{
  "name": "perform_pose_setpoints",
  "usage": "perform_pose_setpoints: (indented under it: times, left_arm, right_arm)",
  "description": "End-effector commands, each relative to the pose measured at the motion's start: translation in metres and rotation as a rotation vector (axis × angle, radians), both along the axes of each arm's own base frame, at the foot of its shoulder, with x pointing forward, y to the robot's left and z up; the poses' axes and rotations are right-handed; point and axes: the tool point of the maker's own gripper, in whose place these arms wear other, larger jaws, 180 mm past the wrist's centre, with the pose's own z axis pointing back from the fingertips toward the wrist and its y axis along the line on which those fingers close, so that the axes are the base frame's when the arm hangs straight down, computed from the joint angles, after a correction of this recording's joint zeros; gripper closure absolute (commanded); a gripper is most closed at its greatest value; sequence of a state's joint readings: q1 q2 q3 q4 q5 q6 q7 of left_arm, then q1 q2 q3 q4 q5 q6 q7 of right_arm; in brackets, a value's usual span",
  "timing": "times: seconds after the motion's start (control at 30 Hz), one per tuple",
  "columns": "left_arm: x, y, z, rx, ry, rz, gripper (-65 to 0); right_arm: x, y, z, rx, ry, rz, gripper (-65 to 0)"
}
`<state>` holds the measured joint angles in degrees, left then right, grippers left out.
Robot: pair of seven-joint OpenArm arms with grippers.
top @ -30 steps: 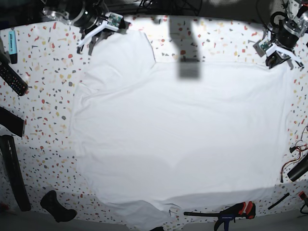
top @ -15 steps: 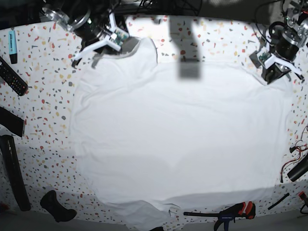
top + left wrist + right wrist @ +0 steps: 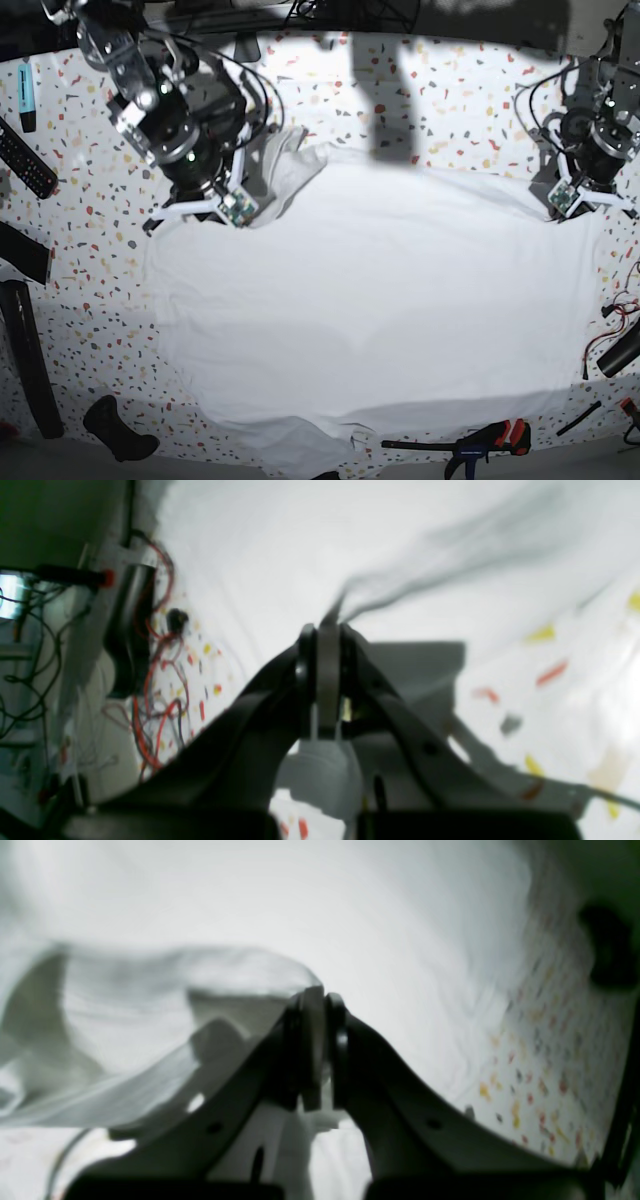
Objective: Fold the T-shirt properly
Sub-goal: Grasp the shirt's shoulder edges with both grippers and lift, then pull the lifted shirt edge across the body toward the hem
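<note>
The white T-shirt (image 3: 370, 300) lies spread over the speckled table. In the base view my right gripper (image 3: 215, 208) is at the shirt's far left corner, shut on a raised, bunched fold of cloth. The right wrist view shows that gripper (image 3: 315, 995) pinching the T-shirt (image 3: 150, 990), which drapes off to the left. My left gripper (image 3: 578, 202) is at the shirt's far right corner. In the left wrist view it (image 3: 327, 630) is shut on a thin edge of the T-shirt (image 3: 350, 545), with creases running away from its tip.
A remote (image 3: 25, 165), a blue marker (image 3: 26, 95) and dark tools (image 3: 25, 355) lie along the left edge. A black handle (image 3: 118, 430) and a red-handled clamp (image 3: 480, 440) sit at the front. Red wires (image 3: 615, 320) lie at the right edge.
Both arms have come forward from the far corners, drawing the shirt's far edge toward the front. The far left sleeve is now lifted and bunched under the right gripper.
</note>
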<state>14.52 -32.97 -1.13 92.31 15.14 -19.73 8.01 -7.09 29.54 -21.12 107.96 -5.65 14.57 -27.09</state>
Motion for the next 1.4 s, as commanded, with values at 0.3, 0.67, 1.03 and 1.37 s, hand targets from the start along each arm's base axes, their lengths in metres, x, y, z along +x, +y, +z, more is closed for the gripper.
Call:
perform_pose_setpoints:
  times: [0.3,0.67,1.03,1.37]
  left_arm:
    - [0.021,0.006,0.026,-0.052,-0.059,0.036,0.0]
    - [0.037,0.001,0.045,-0.075,-0.136,0.020,0.0]
    - [0.076,-0.012,0.039,-0.214,-0.184,0.100,0.0]
    - [0.111,0.037,-0.003,-0.272,-0.096,0.261,0.0]
  right_arm:
    - [0.039,-0.003,-0.019,0.152,0.073,-0.079,0.0]
    - [0.086,-0.004,0.037,0.165,-0.030,-0.055,0.0]
    - [0.154,-0.031,0.058,0.174,-0.069,-0.152,0.0]
    - [0.217,-0.010,0.073,0.226,-0.049,-0.195,0.0]
